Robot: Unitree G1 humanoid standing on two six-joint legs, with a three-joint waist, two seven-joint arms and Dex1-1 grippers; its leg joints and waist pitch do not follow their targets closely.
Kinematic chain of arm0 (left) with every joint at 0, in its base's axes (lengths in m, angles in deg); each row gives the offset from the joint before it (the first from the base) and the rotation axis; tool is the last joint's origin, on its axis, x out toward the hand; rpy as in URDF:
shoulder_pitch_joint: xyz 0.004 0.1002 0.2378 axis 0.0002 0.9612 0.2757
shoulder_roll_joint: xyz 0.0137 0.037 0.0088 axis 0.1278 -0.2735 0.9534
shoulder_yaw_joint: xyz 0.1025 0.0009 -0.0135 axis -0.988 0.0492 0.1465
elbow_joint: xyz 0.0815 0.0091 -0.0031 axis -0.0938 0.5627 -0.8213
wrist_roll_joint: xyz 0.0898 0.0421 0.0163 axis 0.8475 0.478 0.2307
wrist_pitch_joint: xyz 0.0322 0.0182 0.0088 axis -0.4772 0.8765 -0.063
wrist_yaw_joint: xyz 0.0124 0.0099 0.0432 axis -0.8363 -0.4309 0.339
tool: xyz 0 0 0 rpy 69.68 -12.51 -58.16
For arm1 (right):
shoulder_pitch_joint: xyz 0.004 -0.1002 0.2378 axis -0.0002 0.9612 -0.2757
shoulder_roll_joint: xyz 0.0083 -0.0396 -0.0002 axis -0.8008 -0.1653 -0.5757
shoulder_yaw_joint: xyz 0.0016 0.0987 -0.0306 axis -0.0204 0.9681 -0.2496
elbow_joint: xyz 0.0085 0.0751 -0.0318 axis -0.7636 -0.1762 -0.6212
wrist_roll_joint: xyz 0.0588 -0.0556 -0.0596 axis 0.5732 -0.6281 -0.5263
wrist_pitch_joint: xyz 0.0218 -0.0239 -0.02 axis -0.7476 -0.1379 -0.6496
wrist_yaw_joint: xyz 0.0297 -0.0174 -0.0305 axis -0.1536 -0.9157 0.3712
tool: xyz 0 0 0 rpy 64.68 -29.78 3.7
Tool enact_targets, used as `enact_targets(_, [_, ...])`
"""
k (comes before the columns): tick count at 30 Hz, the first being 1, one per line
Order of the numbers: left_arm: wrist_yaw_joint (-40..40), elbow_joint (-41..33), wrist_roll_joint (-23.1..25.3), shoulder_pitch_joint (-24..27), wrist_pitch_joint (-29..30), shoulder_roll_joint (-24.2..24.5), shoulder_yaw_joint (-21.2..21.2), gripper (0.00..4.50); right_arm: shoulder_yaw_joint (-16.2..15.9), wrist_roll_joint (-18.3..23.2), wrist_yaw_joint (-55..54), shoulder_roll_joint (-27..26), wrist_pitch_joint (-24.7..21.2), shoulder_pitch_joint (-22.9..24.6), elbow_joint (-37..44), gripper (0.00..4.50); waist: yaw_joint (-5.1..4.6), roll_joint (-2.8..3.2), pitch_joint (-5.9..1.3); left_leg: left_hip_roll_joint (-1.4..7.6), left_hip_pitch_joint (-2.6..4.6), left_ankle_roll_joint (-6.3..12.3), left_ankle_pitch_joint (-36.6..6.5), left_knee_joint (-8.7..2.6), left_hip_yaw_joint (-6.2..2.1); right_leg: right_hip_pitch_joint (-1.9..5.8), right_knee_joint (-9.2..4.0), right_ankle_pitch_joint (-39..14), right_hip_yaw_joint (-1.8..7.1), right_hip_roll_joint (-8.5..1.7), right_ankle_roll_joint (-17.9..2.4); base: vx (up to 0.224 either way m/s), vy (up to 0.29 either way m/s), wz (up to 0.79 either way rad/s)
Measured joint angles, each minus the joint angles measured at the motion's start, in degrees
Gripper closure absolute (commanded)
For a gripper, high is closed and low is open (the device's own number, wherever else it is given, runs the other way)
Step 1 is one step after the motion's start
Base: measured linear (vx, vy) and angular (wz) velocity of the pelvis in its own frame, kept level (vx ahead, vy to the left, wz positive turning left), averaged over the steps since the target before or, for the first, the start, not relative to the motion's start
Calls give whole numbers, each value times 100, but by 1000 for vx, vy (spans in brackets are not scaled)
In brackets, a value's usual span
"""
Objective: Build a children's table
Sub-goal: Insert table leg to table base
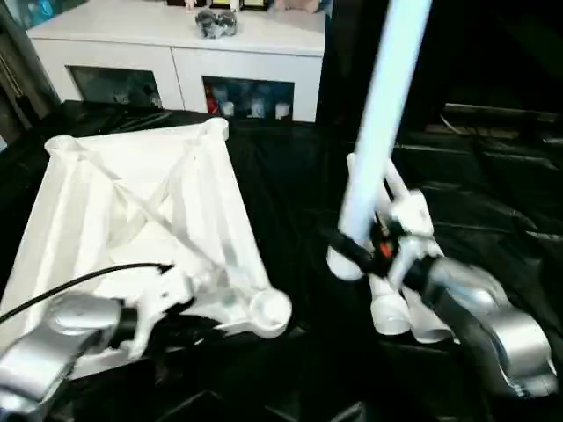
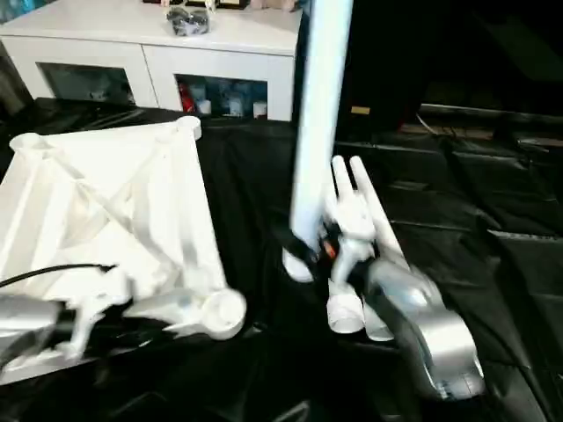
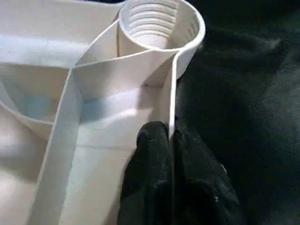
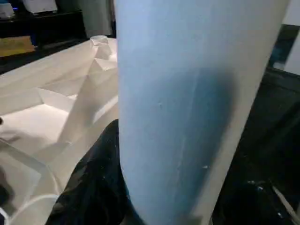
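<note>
The white tabletop [image 1: 132, 202] lies underside up on the left of the black cloth, ribs showing. Its near right corner socket [image 1: 268, 309] is a ribbed round cup [image 3: 154, 23]. My left gripper [image 3: 171, 133] is shut on the tabletop's thin rim [image 3: 172, 89] just short of that socket. On the right, my right gripper [image 1: 352, 251] is shut on a long white leg [image 1: 387, 105], which stands nearly upright and leans a little to the right at the top. The same leg [image 4: 187, 93] has a black finger [image 4: 93, 187] beside it. Three more legs [image 1: 396, 308] lie on the cloth under the right wrist.
A black cloth [image 1: 299, 176] covers the work surface. Behind it stands a white cabinet with glass doors [image 1: 176, 66], with small objects on top. Dark wrinkled cloth extends to the right [image 1: 501, 202].
</note>
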Motion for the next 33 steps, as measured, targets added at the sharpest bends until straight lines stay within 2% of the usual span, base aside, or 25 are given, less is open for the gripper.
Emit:
enact_targets(3, [362,422,349,-543,-45,-486,-208,450,-140,-31,15,-116,-109,-344,-387,260,44,7,4,7,2,-1,1,0,20,3,6,3,-1,-8,1,0,0,0])
enact_targets(6, [595,824,440,-918,-4,-846,-241,450,-215,-25,127,-197,-119,-560,-564,260,65,8,4,21,-1,-7,8,-1,36,1,6,5,-3,-7,1,0,0,0])
enact_targets(11, [693,1292,553,-1347,-37,-1162,-332,450,-318,-50,222,-304,-83,-890,-1043,260,91,8,3,28,-28,4,18,-1,52,-19,1,4,-3,-11,1,0,0,0])
enact_targets(19, [543,1659,635,-1568,-247,-1313,-383,450,-417,-197,357,-481,155,-1108,-1733,260,111,8,3,31,-28,8,21,-2,72,-22,0,2,-4,-23,4,0,0,0])
enact_targets(26, [511,1810,729,-1652,-352,-1422,-406,450,-479,-293,390,-815,629,-1358,-2696,260,105,8,3,33,-26,26,32,-27,157,-26,4,3,-10,-84,10,0,0,0])
enact_targets(33, [474,1896,777,-1691,-415,-1466,-409,450,-464,-423,520,-1025,1152,-1550,-3248,260,104,-3,-4,33,-25,47,44,-28,170,-23,2,3,-10,-93,11,0,0,0])
